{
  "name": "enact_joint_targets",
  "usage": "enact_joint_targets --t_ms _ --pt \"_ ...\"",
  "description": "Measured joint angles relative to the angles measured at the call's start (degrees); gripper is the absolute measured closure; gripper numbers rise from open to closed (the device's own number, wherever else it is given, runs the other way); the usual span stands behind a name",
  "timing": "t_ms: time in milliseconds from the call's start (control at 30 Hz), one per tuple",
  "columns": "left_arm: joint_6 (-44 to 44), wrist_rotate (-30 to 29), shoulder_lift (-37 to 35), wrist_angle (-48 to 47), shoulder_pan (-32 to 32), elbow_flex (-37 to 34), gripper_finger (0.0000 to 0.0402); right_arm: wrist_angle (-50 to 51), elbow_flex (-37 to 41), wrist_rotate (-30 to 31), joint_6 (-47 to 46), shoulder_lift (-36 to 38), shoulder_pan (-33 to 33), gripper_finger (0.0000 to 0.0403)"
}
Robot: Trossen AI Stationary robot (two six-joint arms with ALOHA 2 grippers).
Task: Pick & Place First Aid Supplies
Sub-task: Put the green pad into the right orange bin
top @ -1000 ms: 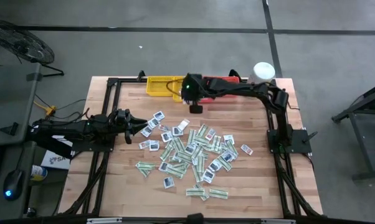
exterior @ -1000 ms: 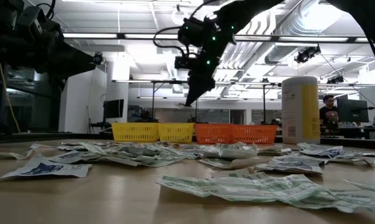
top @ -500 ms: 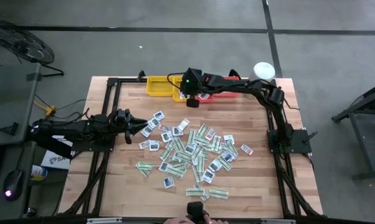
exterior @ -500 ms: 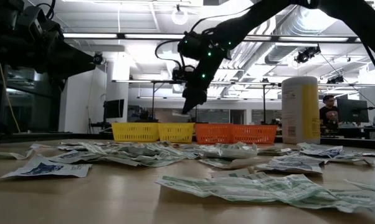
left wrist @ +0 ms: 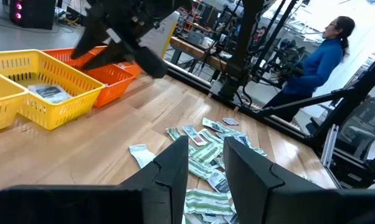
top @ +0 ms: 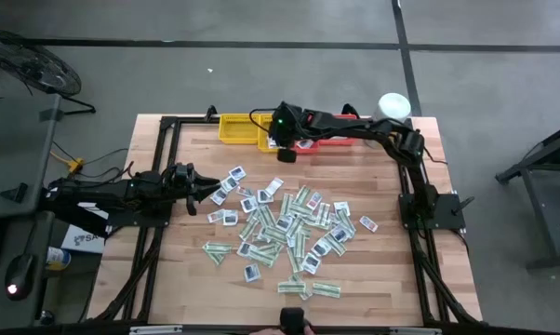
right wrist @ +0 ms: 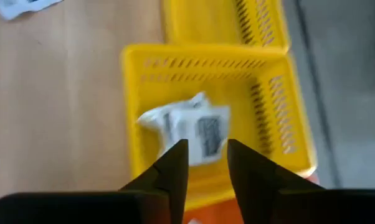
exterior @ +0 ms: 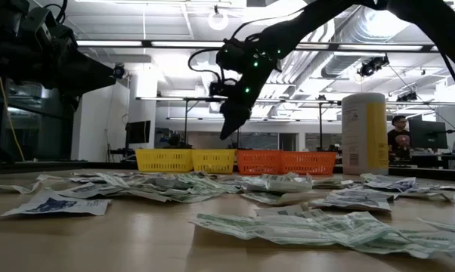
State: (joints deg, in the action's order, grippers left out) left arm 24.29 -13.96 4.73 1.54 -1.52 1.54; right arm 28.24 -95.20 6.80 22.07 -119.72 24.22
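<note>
Your wooden table (top: 373, 279) carries a heap of first aid packets (top: 285, 228) at its middle. The right gripper (right wrist: 203, 154) hovers over the yellow tray (right wrist: 268, 118), jaws slightly apart and empty, a white packet (right wrist: 187, 134) lying in the tray beneath. The left gripper (left wrist: 206, 152) waits beside the heap, jaws slightly apart, empty. Packet printing is unreadable.

The wooden table (top: 178, 270) carries scattered packets (top: 285, 228), yellow tray (top: 241, 130), red tray (top: 340, 140), and seemingly a canister (top: 394, 105).

One camera looks straight down on the whole bench (top: 354, 288); another sits at bench height, facing the far trays. Each wrist camera looks close past its own tool, and all share the yellow tray (top: 241, 130).
</note>
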Motion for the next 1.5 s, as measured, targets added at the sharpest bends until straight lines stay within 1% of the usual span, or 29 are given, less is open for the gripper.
enact_joint_targets --t_ms 100,233,333,400,500,567,767,933,1033,1167,1267,1400,1500 --pt "0.0 0.0 0.0 0.0 0.0 0.0 0.0300 4.3 0.0 -5.5 -5.5 1.5 -1.6 0.0286" --pt "0.0 0.0 0.0 0.0 0.0 0.0 0.0300 8.8 0.1 -12.4 -15.5 2.2 -3.9 0.0286" --pt "0.0 0.0 0.0 0.0 0.0 0.0 0.0300 10.8 0.1 -15.6 -21.1 2.2 -5.7 0.0285" --pt "0.0 0.0 0.0 0.0 0.0 0.0 0.0300 10.9 0.1 -16.2 -25.1 2.0 -6.7 0.0285" --pt "0.0 0.0 0.0 0.0 0.0 0.0 0.0300 11.0 0.7 -15.0 -32.3 1.7 -7.7 0.0285" --pt "0.0 0.0 0.0 0.0 0.0 0.0 0.0300 10.8 1.5 -13.3 -35.0 1.7 -8.7 0.0285" --pt "0.0 0.0 0.0 0.0 0.0 0.0 0.0300 10.5 5.1 -9.5 -36.5 0.8 -10.5 0.0285" --pt "0.0 0.0 0.0 0.0 0.0 0.0 0.0300 8.8 5.5 -8.6 -37.1 0.3 -11.2 0.0280" --pt "0.0 0.0 0.0 0.0 0.0 0.0 0.0300 7.6 5.4 -7.2 -37.9 0.3 -11.2 0.0264" --pt "0.0 0.0 0.0 0.0 0.0 0.0 0.0300 4.8 4.9 -8.7 -39.7 -1.1 -11.1 0.0232" --pt "0.0 0.0 0.0 0.0 0.0 0.0 0.0300 3.9 4.0 -8.5 -39.7 -3.0 -11.2 0.0216" --pt "0.0 0.0 0.0 0.0 0.0 0.0 0.0300 4.3 2.9 -8.3 -40.2 -6.1 -11.2 0.0215" --pt "0.0 0.0 0.0 0.0 0.0 0.0 0.0300 4.2 2.5 -6.1 -41.4 -7.0 -11.2 0.0222"
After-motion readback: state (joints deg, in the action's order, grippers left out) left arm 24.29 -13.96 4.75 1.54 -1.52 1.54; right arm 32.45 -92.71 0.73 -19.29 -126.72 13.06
